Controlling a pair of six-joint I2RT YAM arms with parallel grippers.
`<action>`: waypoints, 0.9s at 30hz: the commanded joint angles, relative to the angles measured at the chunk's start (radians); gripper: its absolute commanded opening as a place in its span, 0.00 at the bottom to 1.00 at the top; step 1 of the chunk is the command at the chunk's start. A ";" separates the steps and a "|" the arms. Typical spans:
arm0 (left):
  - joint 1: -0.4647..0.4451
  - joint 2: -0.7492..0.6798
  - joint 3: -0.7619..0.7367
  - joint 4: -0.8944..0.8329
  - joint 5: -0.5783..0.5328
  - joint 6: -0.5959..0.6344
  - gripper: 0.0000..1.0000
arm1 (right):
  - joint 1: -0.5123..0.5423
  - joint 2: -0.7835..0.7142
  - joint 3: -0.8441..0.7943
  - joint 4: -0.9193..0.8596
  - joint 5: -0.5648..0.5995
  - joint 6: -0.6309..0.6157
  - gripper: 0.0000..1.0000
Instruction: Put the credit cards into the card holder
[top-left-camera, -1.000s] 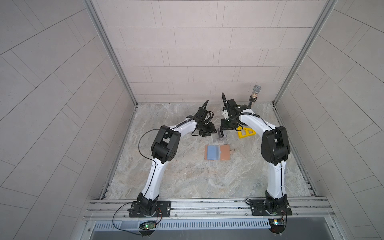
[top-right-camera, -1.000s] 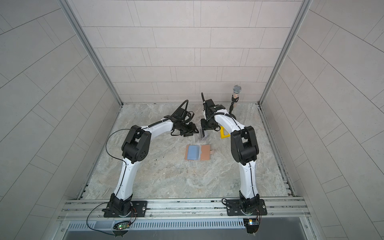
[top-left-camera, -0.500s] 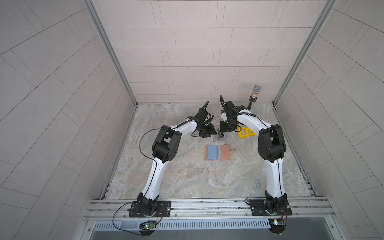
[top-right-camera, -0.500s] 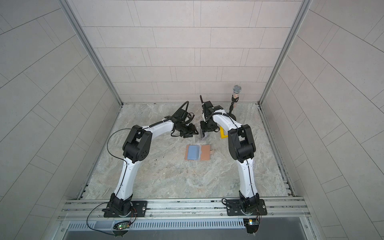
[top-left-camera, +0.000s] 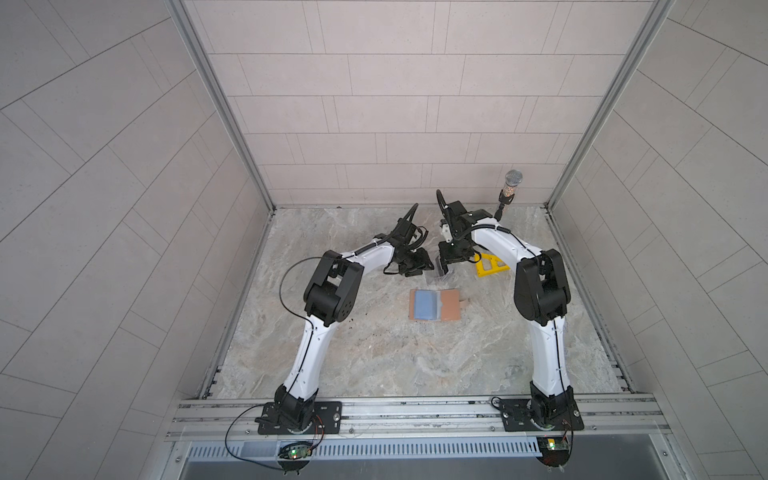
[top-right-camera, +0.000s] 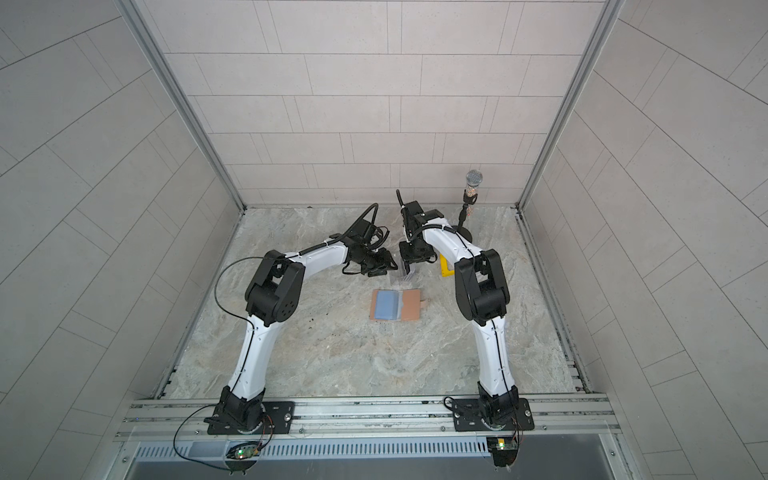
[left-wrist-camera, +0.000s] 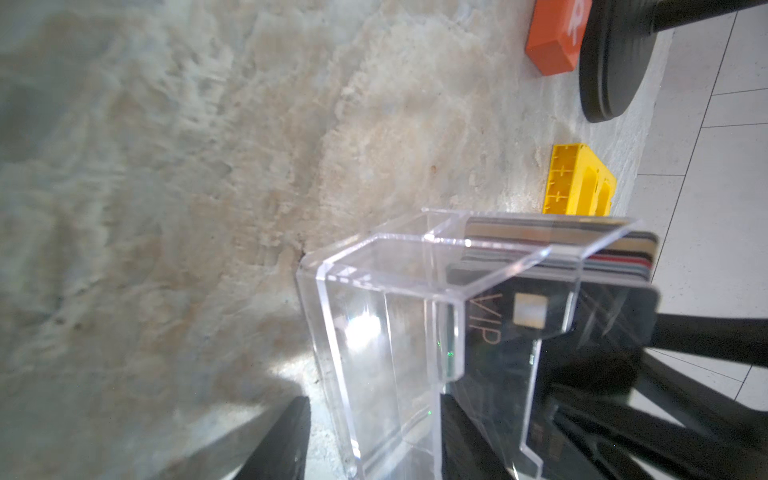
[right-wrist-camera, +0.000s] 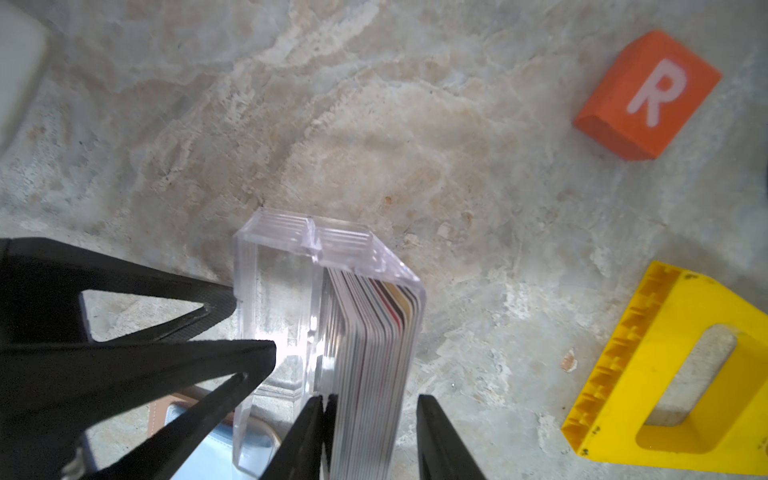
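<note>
- Right gripper (right-wrist-camera: 370, 436) is seen approx. half open and set astride the credit cards (right-wrist-camera: 374, 332). One finger touches the stack, a gap is left at the other, so nothing is pinched yet.
- Cards are stood on edge in the clear stand (right-wrist-camera: 278, 299), in the back half of the worktop (top-left-camera: 374, 353). Top edges run away from the fingertips, i.e. the jaws are placed across the stack's thickness.
- Left gripper (right-wrist-camera: 254, 323) is laid w/ its tips against the stand's side. A real clamp cannot be told.
- Card holder (top-left-camera: 434, 304) is laid open, just toward the front edge from the stand. For the cards, the right arm is judged better placed.
</note>
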 joint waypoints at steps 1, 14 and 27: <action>0.006 0.001 -0.044 -0.054 -0.041 0.006 0.53 | -0.008 0.008 0.017 -0.051 0.071 -0.020 0.39; 0.006 0.001 -0.053 -0.042 -0.039 -0.002 0.52 | -0.005 -0.010 0.026 -0.062 0.041 -0.025 0.39; 0.006 0.005 -0.053 -0.031 -0.029 -0.008 0.52 | 0.013 0.037 0.065 -0.079 0.044 -0.025 0.52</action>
